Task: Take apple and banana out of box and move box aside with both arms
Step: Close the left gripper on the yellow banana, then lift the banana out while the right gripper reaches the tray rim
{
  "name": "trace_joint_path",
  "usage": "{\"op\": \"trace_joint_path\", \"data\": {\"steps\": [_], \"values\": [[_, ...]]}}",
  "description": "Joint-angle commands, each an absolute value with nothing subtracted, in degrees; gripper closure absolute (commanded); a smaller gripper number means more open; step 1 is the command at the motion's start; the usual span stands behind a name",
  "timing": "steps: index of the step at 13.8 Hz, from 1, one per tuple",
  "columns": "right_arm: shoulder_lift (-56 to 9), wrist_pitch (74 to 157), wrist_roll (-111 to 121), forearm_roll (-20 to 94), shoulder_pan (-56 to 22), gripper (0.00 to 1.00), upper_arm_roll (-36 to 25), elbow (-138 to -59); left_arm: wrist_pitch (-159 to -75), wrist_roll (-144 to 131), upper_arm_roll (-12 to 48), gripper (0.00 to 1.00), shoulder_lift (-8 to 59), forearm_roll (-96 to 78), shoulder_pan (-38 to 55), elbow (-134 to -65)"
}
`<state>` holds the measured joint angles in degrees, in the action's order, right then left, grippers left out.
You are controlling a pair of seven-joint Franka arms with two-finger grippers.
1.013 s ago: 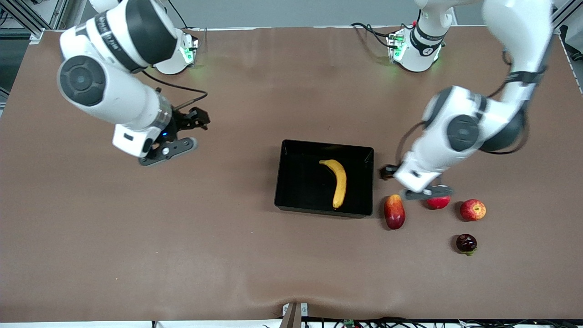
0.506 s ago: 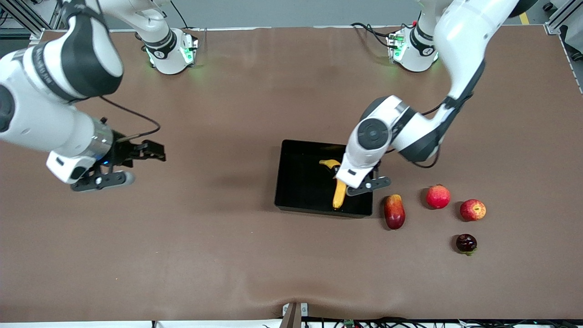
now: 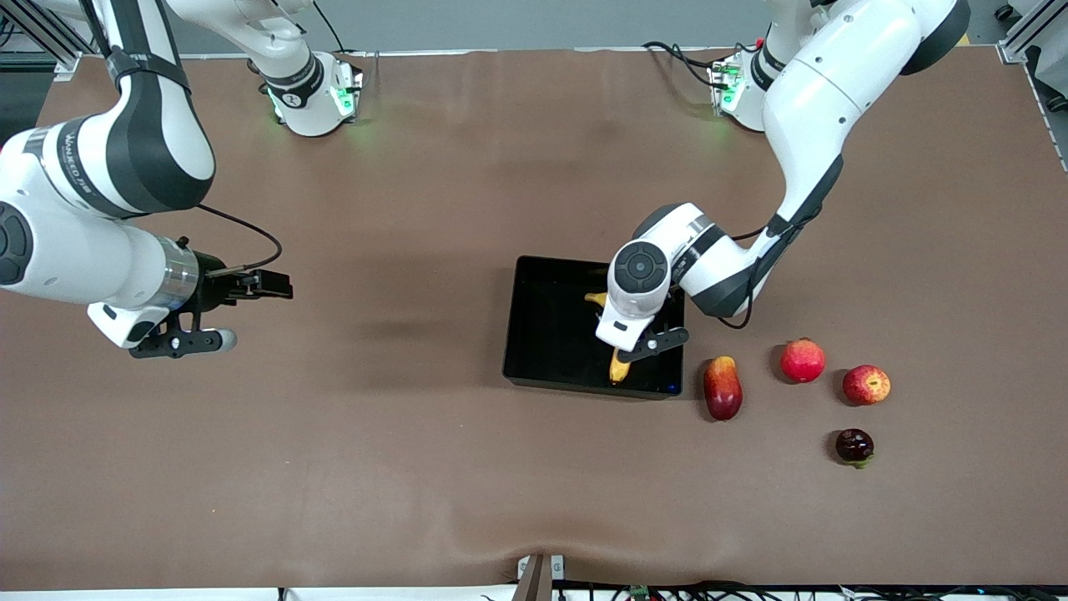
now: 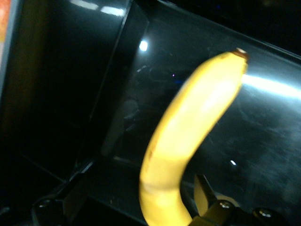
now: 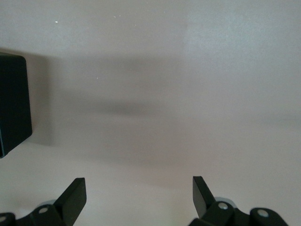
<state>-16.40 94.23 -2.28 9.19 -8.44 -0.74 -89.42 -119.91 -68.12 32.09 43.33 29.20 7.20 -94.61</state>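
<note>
The yellow banana (image 3: 618,367) lies in the glossy black box (image 3: 551,334) in the middle of the table. My left gripper (image 3: 641,349) is down inside the box, over the banana. In the left wrist view the banana (image 4: 188,136) runs between the fingers (image 4: 75,200) of the open left gripper (image 4: 141,200), with the box floor (image 4: 263,141) under it. The small red apple (image 3: 866,385) with yellow streaks sits on the table toward the left arm's end. My right gripper (image 3: 255,294) hangs open over bare table toward the right arm's end, nothing in it (image 5: 138,193).
Between the box and the apple lie a red-orange mango-like fruit (image 3: 722,387) and a pinkish-red round fruit (image 3: 803,360). A dark round fruit (image 3: 854,446) sits nearer the camera than the apple. One box corner (image 5: 14,103) shows in the right wrist view.
My left arm swung from above the pinkish-red fruit to the box and came down around the banana. My right arm drew away toward its own end of the table.
</note>
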Motion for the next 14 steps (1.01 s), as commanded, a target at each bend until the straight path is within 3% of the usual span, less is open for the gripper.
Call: {"op": "trace_joint_path", "data": {"steps": [1, 3, 4, 8, 9, 14], "values": [[-15.2, 93.96, -2.2, 9.84, -7.82, 0.0, -0.09, -90.61, -119.97, -70.22, 31.73, 0.0, 44.73, 32.17, 7.91, -94.13], [-15.21, 94.04, -2.2, 9.84, -7.82, 0.0, -0.09, -90.62, -119.97, -70.31, 31.73, 0.0, 45.78, 32.52, 7.91, -94.04], [-15.21, 94.04, -2.11, 9.84, -7.91, 0.0, -0.09, -90.62, -119.97, -70.31, 31.73, 0.1, 45.96, 32.95, 7.91, -94.04], [-15.12, 94.66, -2.11, 9.84, -8.35, 0.0, 0.0, -91.23, -119.97, -70.49, 31.73, 0.85, 46.14, 33.05, 7.91, -93.61], [-15.12, 94.83, -2.11, 9.84, -8.44, 0.0, 0.0, -91.23, -119.97, -70.49, 31.82, 1.0, 45.79, 32.79, 7.91, -93.43], [-15.03, 95.54, -2.11, 9.84, -8.53, 0.0, 0.18, -91.58, -117.17, -70.58, 34.71, 1.0, 39.57, 31.82, 7.03, -92.73]]}}
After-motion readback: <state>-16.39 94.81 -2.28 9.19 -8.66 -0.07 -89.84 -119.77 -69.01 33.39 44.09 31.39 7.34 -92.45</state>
